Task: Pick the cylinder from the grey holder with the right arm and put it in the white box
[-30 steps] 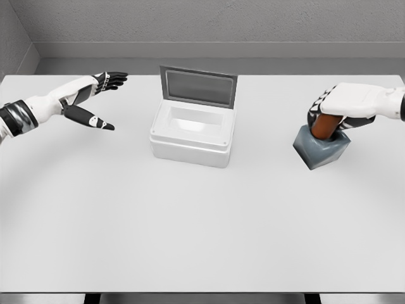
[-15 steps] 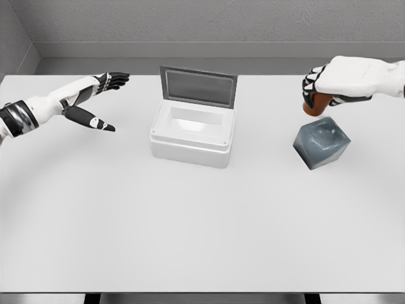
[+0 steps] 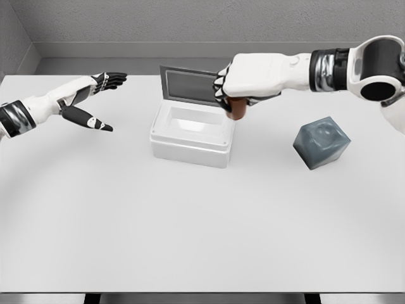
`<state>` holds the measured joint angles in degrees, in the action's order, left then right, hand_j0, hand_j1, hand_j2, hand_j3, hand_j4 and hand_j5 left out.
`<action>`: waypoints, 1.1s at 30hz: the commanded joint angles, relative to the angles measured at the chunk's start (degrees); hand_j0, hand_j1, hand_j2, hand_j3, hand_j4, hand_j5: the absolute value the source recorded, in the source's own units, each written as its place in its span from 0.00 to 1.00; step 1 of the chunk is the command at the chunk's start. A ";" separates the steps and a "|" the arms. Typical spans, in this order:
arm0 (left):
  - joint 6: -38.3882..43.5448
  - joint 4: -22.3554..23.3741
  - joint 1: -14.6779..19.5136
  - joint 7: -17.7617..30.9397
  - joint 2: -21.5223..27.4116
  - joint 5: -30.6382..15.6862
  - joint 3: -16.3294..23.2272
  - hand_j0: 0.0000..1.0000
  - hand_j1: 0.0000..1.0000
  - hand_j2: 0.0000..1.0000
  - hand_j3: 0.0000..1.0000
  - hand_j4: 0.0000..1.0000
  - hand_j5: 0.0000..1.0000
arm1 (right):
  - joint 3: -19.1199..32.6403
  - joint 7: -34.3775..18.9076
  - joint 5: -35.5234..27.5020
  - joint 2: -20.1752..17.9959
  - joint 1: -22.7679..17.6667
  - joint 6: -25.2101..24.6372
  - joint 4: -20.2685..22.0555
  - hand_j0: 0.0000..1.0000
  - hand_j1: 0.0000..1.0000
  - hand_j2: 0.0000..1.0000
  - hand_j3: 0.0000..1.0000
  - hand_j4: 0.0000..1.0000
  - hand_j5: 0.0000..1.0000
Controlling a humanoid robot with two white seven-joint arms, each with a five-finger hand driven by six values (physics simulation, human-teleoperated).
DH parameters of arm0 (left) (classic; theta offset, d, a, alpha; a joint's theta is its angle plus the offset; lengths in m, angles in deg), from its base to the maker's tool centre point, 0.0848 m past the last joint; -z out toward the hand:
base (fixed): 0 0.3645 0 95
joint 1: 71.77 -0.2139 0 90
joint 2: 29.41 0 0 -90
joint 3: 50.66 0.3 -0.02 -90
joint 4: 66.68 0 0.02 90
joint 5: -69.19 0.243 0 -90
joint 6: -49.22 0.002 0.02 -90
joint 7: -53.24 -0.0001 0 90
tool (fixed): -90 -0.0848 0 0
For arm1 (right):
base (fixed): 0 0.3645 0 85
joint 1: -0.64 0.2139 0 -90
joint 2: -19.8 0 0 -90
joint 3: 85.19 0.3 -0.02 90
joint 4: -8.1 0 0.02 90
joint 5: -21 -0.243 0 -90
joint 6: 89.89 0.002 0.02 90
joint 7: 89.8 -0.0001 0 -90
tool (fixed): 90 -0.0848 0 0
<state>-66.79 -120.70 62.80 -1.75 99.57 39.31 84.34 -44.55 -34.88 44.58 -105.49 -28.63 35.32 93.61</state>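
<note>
My right hand (image 3: pixel 235 95) holds the brown cylinder (image 3: pixel 238 110) in a closed grasp above the right rim of the white box (image 3: pixel 190 142); only the cylinder's lower end shows below the fingers. The box stands open at the table's middle back, its grey-lined lid (image 3: pixel 197 86) upright behind it. The grey holder (image 3: pixel 321 143) sits alone on the table at the right, its round socket bare. My left hand (image 3: pixel 95 101) hovers over the far left of the table with fingers spread, holding nothing.
The white table (image 3: pixel 202 221) stretches wide in front of the box and holder. A grey wall runs behind the table's back edge.
The right hand lifted the cylinder out of the grey holder and carried it left, from above the holder to over the box's right rim. The left arm stayed put.
</note>
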 commanded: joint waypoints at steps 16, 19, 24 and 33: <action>-0.01 0.05 -0.18 -0.01 0.04 -0.44 -0.08 1.00 1.00 1.00 1.00 1.00 1.00 | -4.25 0.08 -0.20 5.49 0.35 -0.22 -6.50 0.31 0.31 0.31 0.31 0.31 0.31; -0.01 0.05 -0.18 -0.01 0.04 -0.53 -0.08 1.00 1.00 1.00 1.00 1.00 1.00 | -4.16 0.08 -0.20 6.28 0.53 -0.22 -8.78 0.31 0.31 0.31 0.31 0.31 0.31; -0.01 0.05 -0.26 -0.01 0.04 -0.53 -0.08 1.00 1.00 1.00 1.00 1.00 1.00 | -4.25 0.08 -0.03 7.34 1.05 -0.22 -11.94 0.32 0.32 0.32 0.32 0.32 0.32; -0.01 -0.04 -0.26 -0.01 0.04 -0.61 -0.08 1.00 1.00 1.00 1.00 1.00 1.00 | -4.16 0.08 0.06 8.22 1.49 -0.22 -14.14 0.32 0.32 0.32 0.32 0.32 0.32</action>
<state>-66.87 -120.68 62.44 -1.75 99.58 39.11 84.33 -48.81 -34.83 44.94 -97.32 -27.13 35.26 80.01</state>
